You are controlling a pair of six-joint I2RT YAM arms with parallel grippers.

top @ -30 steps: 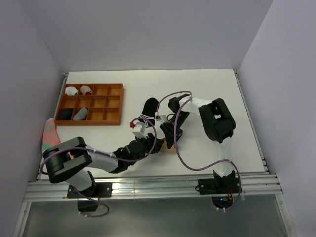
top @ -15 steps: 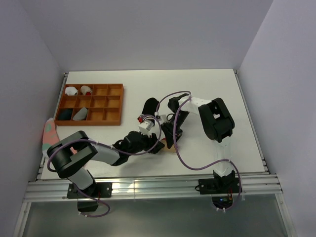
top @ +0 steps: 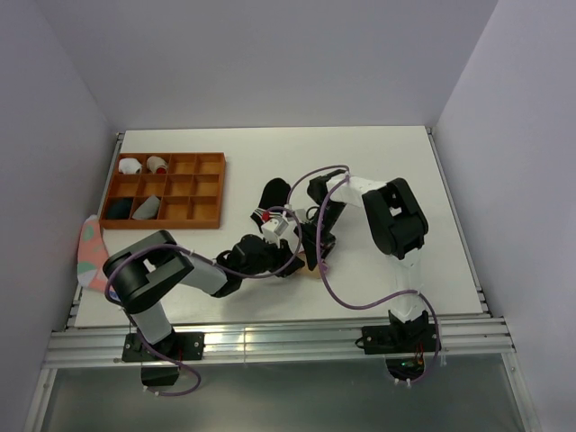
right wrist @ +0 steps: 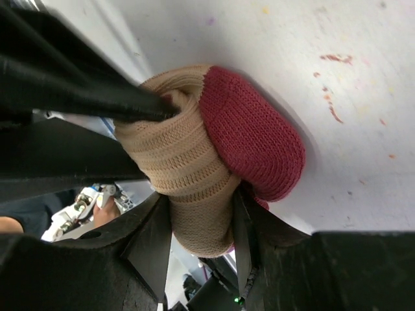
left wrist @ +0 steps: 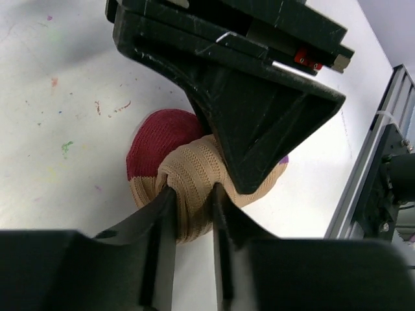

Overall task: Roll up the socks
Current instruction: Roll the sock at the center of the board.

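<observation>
Swung closer in toward its partner over the last second, the left gripper (left wrist: 191, 194) pinches a fold of the tan sock (left wrist: 188, 172) between fingers set only a narrow gap apart. From the opposite side, the right gripper (right wrist: 201, 223) clamps the same bunched sock, whose maroon toe (right wrist: 253, 139) bulges out at 3 o'clock in the right wrist view. The bundle rests on the table (top: 387, 153) at about 6 o'clock of its centre. At 11 o'clock from the bundle, the black sock (top: 273, 193) lies apart.

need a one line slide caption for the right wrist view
Right gripper and left gripper both clamp the bunched tan sock, maroon patch bulging, on the white table.
</observation>
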